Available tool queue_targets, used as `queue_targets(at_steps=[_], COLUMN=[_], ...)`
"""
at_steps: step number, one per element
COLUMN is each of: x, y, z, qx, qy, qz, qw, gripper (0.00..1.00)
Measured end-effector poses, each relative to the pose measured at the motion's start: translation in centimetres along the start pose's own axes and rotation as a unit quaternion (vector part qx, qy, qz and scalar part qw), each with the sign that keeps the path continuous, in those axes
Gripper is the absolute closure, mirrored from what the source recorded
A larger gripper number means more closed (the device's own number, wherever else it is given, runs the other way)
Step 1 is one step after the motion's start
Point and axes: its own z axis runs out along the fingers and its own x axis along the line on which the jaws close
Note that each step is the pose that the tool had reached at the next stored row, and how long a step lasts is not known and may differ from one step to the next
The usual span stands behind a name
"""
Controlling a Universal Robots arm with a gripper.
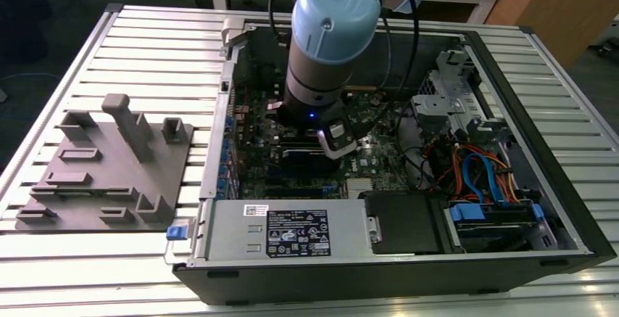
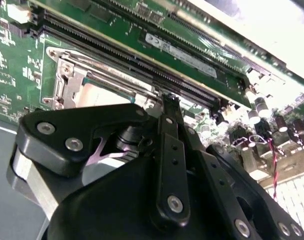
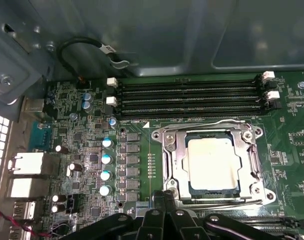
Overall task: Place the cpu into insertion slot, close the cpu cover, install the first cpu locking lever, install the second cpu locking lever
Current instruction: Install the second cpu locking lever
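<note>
Slatted metal table [image 1: 126,48] supported an open computer case [image 1: 541,208] in the exterior view; the gripper [image 1: 334,141] hung over its motherboard [image 1: 382,165]. In the first wrist view, the cpu [image 3: 213,165] sat in the insertion slot [image 3: 167,172] with the cpu cover [image 3: 177,150] closed over it. In the second wrist view, finger state could not be determined.

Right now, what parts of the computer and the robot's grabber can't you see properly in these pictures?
- Square silver-rimmed insertion slot, second wrist view: its near half is hidden behind the black gripper.
- Gripper fingertips, first wrist view: the linkage is cut off by the picture's edge, so open or shut is unclear.
- Flat silver-grey cpu in its socket, exterior view: the blue-capped robot arm covers that area.
</note>
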Motion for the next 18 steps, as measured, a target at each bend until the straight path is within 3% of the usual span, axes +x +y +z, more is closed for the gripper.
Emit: queue_targets(at_steps=[8, 18], x=[0.04, 0.11], y=[-0.04, -0.07], z=[0.09, 0.29], qx=[-0.0043, -0.0133], qy=[0.0003, 0.0007], qz=[0.000, -0.001], qw=[0.99999, 0.99991], gripper=[0.89, 0.89])
